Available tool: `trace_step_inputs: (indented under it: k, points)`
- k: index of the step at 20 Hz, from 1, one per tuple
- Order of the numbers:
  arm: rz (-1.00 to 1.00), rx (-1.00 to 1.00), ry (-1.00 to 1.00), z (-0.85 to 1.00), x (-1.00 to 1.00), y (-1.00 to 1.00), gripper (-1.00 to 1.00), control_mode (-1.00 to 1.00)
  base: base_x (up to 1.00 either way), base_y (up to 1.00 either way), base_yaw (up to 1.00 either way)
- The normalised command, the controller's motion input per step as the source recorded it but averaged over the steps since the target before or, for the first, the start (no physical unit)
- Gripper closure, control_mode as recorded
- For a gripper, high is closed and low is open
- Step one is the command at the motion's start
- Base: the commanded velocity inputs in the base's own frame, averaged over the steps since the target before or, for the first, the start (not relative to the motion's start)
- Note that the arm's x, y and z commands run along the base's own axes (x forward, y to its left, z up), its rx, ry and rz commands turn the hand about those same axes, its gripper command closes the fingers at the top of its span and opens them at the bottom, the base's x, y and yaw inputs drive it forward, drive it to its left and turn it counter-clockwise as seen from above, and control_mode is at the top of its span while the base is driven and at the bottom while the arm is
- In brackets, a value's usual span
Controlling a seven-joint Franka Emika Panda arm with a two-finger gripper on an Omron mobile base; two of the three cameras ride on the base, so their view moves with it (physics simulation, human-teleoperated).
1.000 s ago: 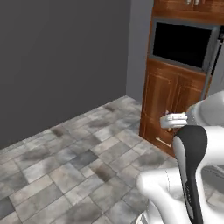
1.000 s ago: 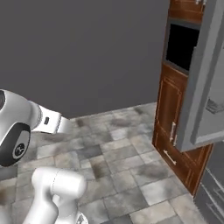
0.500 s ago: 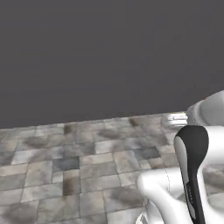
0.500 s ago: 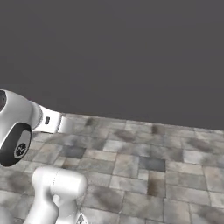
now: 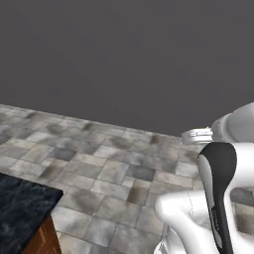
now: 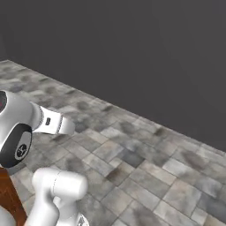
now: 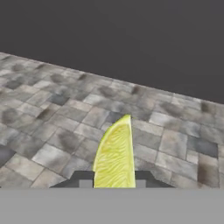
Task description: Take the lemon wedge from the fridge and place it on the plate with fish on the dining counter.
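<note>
Down at the far left of the left base view, a corner of the black worktop (image 5: 22, 211) pokes in over its brown base, grey stone floor (image 5: 114, 163) running on to a dark wall (image 5: 129, 54). In the hand view the tool (image 7: 114, 183) is clamped tight on the lemon (image 7: 115, 157), the yellow wedge standing up between the finger tips, above the tiles.
</note>
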Motion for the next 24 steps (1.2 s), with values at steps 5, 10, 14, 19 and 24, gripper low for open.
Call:
trace_step_inputs:
  k: [5,10,14,19,24]
  points:
    - [0.00,0.00,0.00,0.00,0.00,0.00,1.00,1.00,-0.13,0.00,0.80]
    - [0.00,0.00,0.00,0.00,0.00,0.00,1.00,1.00,-0.51,0.00,0.80]
    - [0.00,0.00,0.00,0.00,0.00,0.00,1.00,1.00,-0.08,0.00,0.77]
    - [0.00,0.00,0.00,0.00,0.00,0.00,1.00,1.00,0.00,0.00,0.60]
    - [0.00,0.00,0.00,0.00,0.00,0.00,1.00,1.00,0.00,0.00,0.17]
